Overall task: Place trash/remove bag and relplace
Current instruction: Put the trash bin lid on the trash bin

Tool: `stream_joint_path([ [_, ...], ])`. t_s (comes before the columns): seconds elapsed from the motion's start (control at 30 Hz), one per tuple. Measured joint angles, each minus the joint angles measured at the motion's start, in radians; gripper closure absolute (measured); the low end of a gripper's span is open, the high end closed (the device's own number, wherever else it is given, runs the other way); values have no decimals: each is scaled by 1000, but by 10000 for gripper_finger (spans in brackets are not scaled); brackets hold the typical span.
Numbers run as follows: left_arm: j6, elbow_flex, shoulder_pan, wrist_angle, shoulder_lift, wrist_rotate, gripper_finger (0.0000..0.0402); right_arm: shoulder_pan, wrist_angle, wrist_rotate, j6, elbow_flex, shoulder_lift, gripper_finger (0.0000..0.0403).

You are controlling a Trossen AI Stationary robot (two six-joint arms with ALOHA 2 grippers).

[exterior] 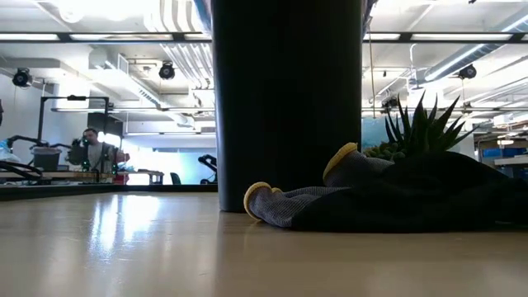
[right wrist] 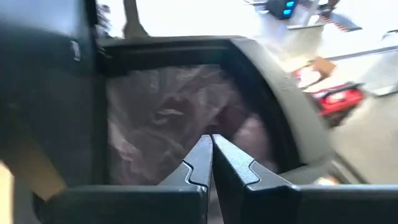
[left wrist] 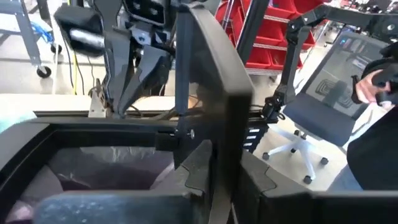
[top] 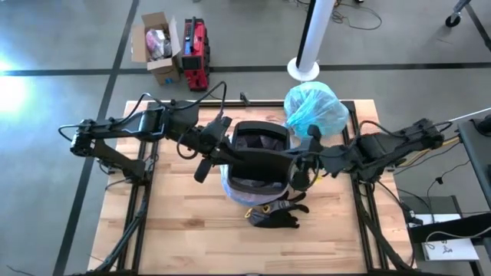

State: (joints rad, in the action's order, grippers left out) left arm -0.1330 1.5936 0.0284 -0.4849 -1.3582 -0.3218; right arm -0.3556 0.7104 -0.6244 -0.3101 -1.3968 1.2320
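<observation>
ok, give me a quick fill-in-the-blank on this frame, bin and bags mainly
1. The teal bag lies bunched on the table, ____ the black bin.
2. The liner now seen inside the bin is ____ in colour.
3. The right hand points into the bin with its fingers ____.
4. The black-and-yellow ____ lies on the table against the bin's base.

Missing words: outside; pink; shut; glove

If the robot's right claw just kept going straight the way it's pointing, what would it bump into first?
Most likely the pink plastic liner inside the black bin. The right gripper, jaws shut, points into the bin's opening; how far off the liner sits is unclear.
</observation>
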Motion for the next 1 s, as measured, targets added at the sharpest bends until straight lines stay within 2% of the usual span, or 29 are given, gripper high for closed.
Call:
stream_joint_path([
  [0.1,-8,0,1,-10,10,5,349,27,-118,82,-4,68,0,403],
  [0.2,-9,0,1,-35,32,55,313,46,-205,144,-4,142,0,403],
  [0.43,-12,0,0,-127,117,82,221,64,-331,176,-43,243,-8,403],
  [0.5,-11,0,1,-152,148,138,202,64,-338,177,-39,236,-6,403],
  [0.57,-12,0,1,-198,169,260,191,64,-326,182,-26,215,-5,403],
  [0.63,-13,-6,1,-246,177,393,186,64,-319,185,-3,192,0,403],
  [0.7,-16,-30,-1,-265,179,463,188,64,-307,191,17,173,3,403],
  [0.83,-24,-137,1,-182,181,460,205,67,-315,186,26,134,-1,403],
  [1.0,-70,-349,-1,-23,178,439,235,67,-312,185,22,127,0,403],
])
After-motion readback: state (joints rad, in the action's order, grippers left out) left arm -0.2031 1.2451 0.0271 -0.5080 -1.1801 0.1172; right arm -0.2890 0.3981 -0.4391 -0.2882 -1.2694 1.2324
